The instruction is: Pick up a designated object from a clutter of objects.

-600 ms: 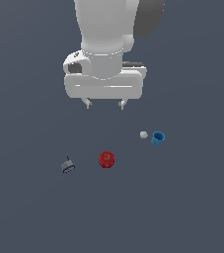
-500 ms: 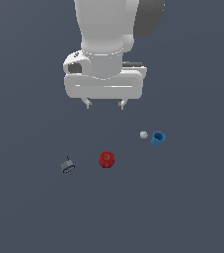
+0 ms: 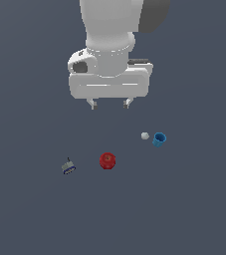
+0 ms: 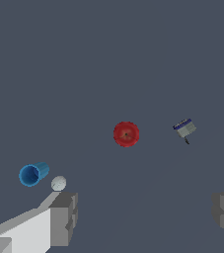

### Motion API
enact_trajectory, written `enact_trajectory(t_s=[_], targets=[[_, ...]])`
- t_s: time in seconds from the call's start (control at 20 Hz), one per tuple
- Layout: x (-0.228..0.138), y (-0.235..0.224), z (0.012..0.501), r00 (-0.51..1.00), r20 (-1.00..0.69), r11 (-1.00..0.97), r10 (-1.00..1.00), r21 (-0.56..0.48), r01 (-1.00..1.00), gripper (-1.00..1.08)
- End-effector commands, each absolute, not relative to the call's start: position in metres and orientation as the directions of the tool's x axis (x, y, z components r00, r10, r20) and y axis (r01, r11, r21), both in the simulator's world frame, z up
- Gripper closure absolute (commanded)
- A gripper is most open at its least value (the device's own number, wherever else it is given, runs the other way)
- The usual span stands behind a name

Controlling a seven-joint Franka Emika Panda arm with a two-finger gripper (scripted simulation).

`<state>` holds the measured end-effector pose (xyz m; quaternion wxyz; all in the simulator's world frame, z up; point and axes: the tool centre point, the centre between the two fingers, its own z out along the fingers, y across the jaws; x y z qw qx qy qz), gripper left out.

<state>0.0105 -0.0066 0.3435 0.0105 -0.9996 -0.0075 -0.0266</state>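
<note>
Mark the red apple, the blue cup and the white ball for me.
red apple (image 3: pixel 107 160), exterior view, middle of its body
blue cup (image 3: pixel 159 139), exterior view, its side wall
white ball (image 4: pixel 58 183), wrist view, its centre

Counter (image 3: pixel 30 219): plain dark grey-blue surface. Four small items are carried on it. A dark-red apple (image 3: pixel 107 160) is placed near the middle. A grey-and-blue block (image 3: pixel 68 167) is set apart toward the exterior view's left. A blue cup (image 3: pixel 159 139) is laid on its side, with a tiny white ball (image 3: pixel 145 135) just beside it.

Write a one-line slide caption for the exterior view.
Panda gripper, jaws open, hangs above a red apple, grey-and-blue block, white ball and blue cup.
</note>
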Motion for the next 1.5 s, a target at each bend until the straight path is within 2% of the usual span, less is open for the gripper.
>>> enact_trajectory(t_s=[0.0,0.3,0.6,1.05,1.45], targets=[[0.01,-0.006,0.344,0.998,0.054,-1.0,0.017,-0.022,0.018,-0.92],[0.016,-0.007,0.332,0.999,0.051,-1.0,0.007,-0.021,0.008,-0.92],[0.028,-0.01,0.297,0.999,0.043,-1.0,-0.015,-0.02,-0.015,-0.92],[0.049,-0.017,0.203,0.997,0.022,-0.997,-0.073,-0.013,-0.073,-0.92],[0.053,-0.021,0.129,0.993,0.007,-0.993,-0.115,-0.004,-0.115,-0.92]])
